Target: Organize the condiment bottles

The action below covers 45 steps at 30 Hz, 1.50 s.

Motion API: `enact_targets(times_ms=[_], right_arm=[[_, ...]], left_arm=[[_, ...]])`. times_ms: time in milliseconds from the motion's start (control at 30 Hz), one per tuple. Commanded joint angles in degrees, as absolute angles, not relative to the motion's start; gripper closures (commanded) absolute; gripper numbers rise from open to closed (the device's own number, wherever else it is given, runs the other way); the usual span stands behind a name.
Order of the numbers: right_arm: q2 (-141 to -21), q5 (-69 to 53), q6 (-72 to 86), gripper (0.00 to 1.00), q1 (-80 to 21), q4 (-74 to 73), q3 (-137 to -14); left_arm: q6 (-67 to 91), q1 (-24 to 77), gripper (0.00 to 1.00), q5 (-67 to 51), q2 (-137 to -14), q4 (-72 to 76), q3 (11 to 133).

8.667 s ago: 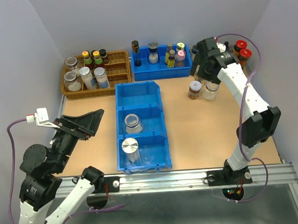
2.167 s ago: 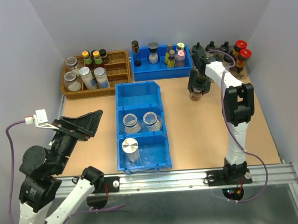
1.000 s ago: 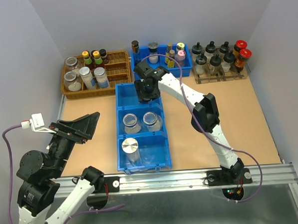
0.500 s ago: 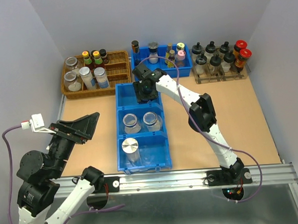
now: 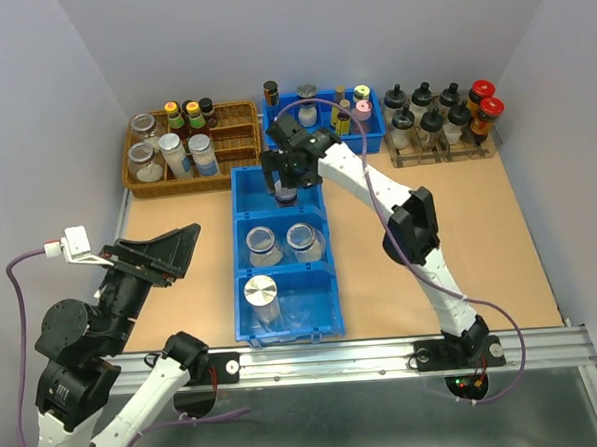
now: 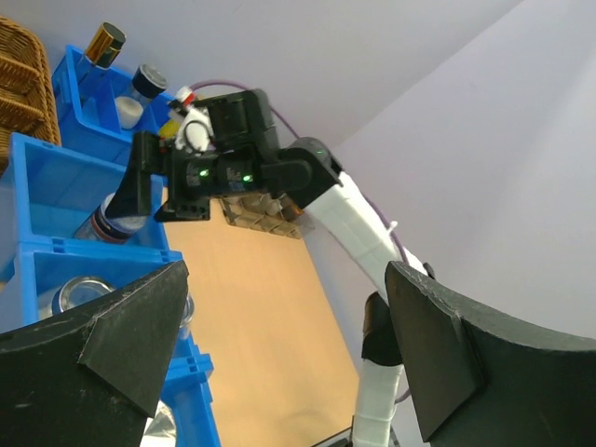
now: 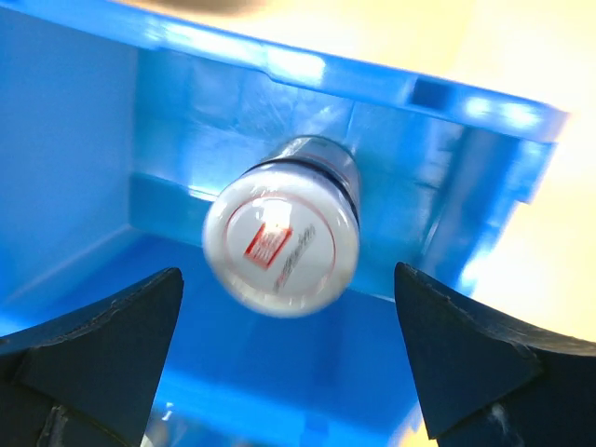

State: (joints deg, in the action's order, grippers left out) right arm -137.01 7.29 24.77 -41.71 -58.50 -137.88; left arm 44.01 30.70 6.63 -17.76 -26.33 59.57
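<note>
Right wrist view: the jar with red-and-white top (image 7: 281, 239) lies in the far compartment of the blue bin (image 5: 294, 331).
Clear glass shows under a dark collar, all slightly blurred. The right tool (image 7: 286, 277) hangs over it, fingers spread wide, clear of the glass, on an arm stretched out from its base. A left clear jar (image 5: 267, 245) and a right clear jar (image 5: 302, 240) share the middle compartment; the silver-lidded jar (image 5: 260, 291) sits in the near one. The left tool (image 6: 284, 275) is raised beside the bin, spread and empty. Tan desk (image 5: 500, 253), pale lilac walls (image 5: 368, 20).
</note>
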Motion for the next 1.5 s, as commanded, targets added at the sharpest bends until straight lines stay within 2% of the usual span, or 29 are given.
enact_targets(times_ms=[0, 67, 167, 200, 300, 367, 433, 567, 800, 1000, 1467], right_arm=[[-123.3, 11.8, 23.9, 0.00, -42.3, -55.8, -137.5], [-118.9, 14.6, 24.0, 0.00, -42.3, -55.3, -134.5], [-109.7, 17.0, 24.7, 0.00, -42.3, -54.9, -121.8], [-107.4, 17.5, 25.2, 0.00, -42.3, -54.9, -121.7], [-93.0, 19.8, 28.3, 0.00, -42.3, -53.9, -103.1], [-87.1, 22.0, 30.8, 0.00, -42.3, -53.5, -96.6], [-81.6, 22.6, 32.3, 0.00, -42.3, -53.5, -88.0], [-65.4, 18.1, 35.8, 0.00, -42.3, -53.7, -78.9], [-47.4, 14.1, 41.7, 0.00, -42.3, -57.9, -73.5], [-45.1, 16.0, 44.0, 0.00, -42.3, -65.1, -75.4], [-43.3, 18.6, 45.0, 0.00, -42.3, -69.0, -78.2]], left_arm=[[43.9, 30.8, 0.02, 6.3, -18.5, -22.9, 59.7], [43.6, 30.8, 0.02, 6.2, -18.9, -22.4, 59.7], [43.0, 30.8, 0.02, 5.5, -20.0, -21.5, 59.6], [42.7, 30.8, 0.02, 5.3, -20.2, -21.4, 59.6], [42.1, 30.8, 0.02, 4.3, -21.4, -19.6, 58.8], [41.8, 30.8, 0.02, 3.5, -22.1, -18.6, 58.4], [41.4, 30.8, 0.02, 2.2, -23.5, -17.1, 57.8], [41.0, 30.8, 0.02, 0.3, -26.4, -14.0, 56.4], [40.6, 30.8, 0.02, -4.2, -31.3, -9.2, 55.7], [40.3, 30.8, 0.02, -6.2, -34.7, -6.8, 56.2], [40.3, 30.8, 0.02, -7.0, -37.2, -4.8, 56.6]])
